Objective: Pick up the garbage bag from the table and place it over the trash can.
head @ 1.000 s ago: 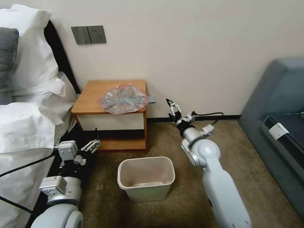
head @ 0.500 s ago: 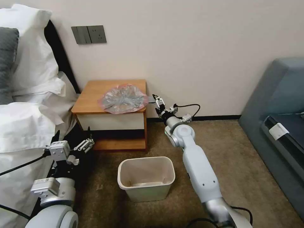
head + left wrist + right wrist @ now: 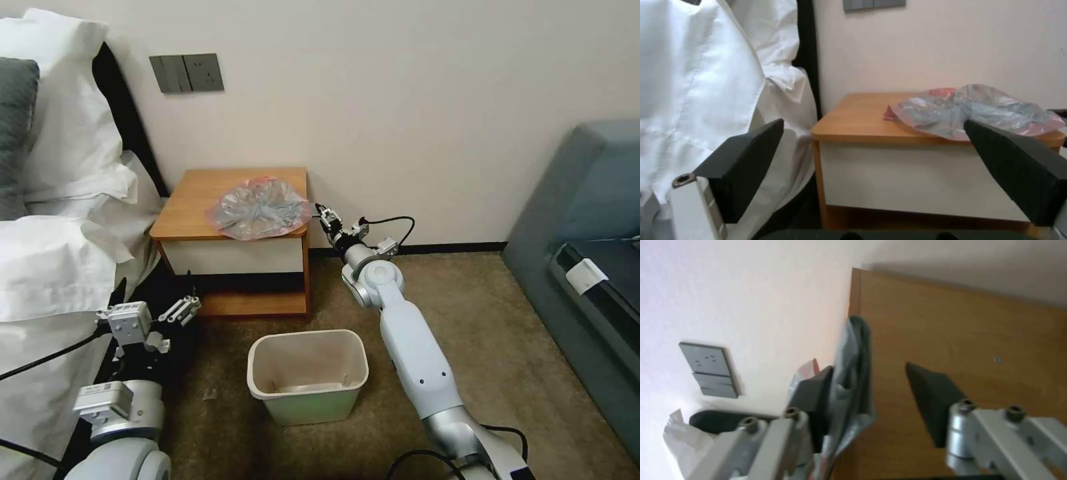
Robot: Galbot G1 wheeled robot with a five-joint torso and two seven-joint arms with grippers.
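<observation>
The garbage bag (image 3: 259, 208) lies crumpled on the table (image 3: 193, 200), its pink-rimmed edge hanging over the right side. At that right edge my right gripper (image 3: 320, 212) is closing. In the right wrist view the bag's hanging edge (image 3: 856, 373) sits between the fingers (image 3: 933, 400), close to one pad, against the table's wooden side (image 3: 973, 323). My left gripper (image 3: 187, 308) hovers low by the bed, open, facing the table front (image 3: 907, 180) and the bag (image 3: 978, 110). The trash can (image 3: 313, 407) stands unlined on the carpet in front of the table.
A bed with white linen (image 3: 53, 253) crowds the left side beside my left arm. A grey sofa (image 3: 587, 233) fills the right. Wall switch plates (image 3: 187, 72) sit above the table. Open carpet (image 3: 480, 320) lies between the bin and the sofa.
My right arm has swung left, bringing its gripper from beside the wall to the bag's overhanging edge. The left gripper has shifted slightly towards the bed.
</observation>
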